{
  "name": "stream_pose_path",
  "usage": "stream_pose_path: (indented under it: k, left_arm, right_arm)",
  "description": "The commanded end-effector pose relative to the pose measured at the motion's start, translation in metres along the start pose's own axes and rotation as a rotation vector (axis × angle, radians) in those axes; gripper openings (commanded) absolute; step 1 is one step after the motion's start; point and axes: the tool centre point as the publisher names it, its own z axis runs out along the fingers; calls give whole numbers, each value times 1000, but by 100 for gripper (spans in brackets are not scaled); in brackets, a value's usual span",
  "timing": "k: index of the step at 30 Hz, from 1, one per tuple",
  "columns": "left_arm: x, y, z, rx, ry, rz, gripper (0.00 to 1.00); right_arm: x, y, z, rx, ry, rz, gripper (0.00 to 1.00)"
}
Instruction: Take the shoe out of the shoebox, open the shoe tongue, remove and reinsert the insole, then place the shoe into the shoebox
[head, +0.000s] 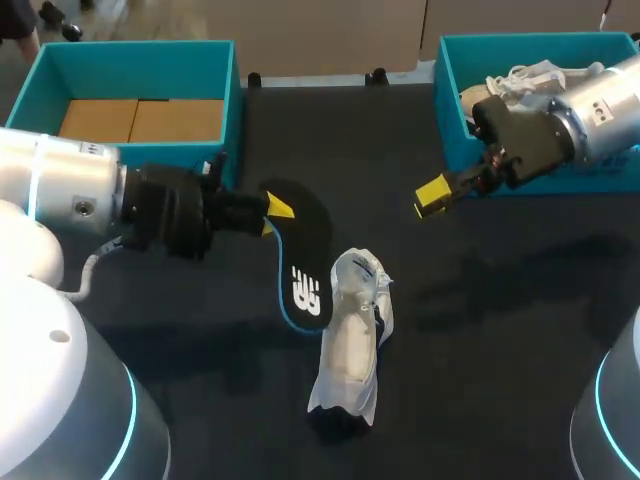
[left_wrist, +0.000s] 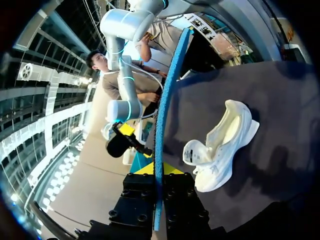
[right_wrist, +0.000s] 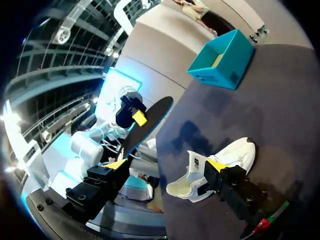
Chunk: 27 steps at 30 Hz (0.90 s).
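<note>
A black insole (head: 302, 245) with a blue edge is held edge-up above the table, and my left gripper (head: 275, 212) is shut on its left edge. In the left wrist view the insole (left_wrist: 165, 95) shows as a thin blue strip running out from between the fingers of my left gripper (left_wrist: 159, 170). The white shoe (head: 352, 335) lies on the black table just right of the insole, its tongue pulled open. My right gripper (head: 432, 197) hangs open in front of the right shoebox (head: 450, 95), empty. In the right wrist view the shoe (right_wrist: 235, 152) lies beyond my open right gripper (right_wrist: 165, 165), with the insole (right_wrist: 147, 122) farther ahead.
A teal box (head: 235, 95) with cardboard in its bottom stands at the back left, close behind my left gripper. The right shoebox holds white stuffing or a second shoe (head: 525, 78). The black table surface is bare around the shoe.
</note>
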Motion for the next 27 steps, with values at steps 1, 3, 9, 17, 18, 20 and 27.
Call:
stream_pose_path:
  k: [1,3,9,17,18,20,27]
  left_arm:
    - [5,-15,3,10,32,-64,0]
    - [9,-23,4,27,59,-111,0]
    - [17,-50,1,80,94,-244,0]
    - [33,-80,2,177,118,-405,0]
    - [35,-83,1,173,121,-394,0]
    - [35,-83,1,173,121,-394,0]
    - [35,-83,1,173,121,-394,0]
  right_arm:
    - [13,3,-7,207,-147,-96,100]
    - [14,-3,-10,273,-190,-131,100]
    - [14,-21,-16,365,-297,-203,100]
    - [15,-64,-8,375,-367,-208,100]
    - [13,-72,-8,369,-352,-167,100]
    - [13,-72,-8,369,-352,-167,100]
    - [13,-72,-8,369,-352,-167,100]
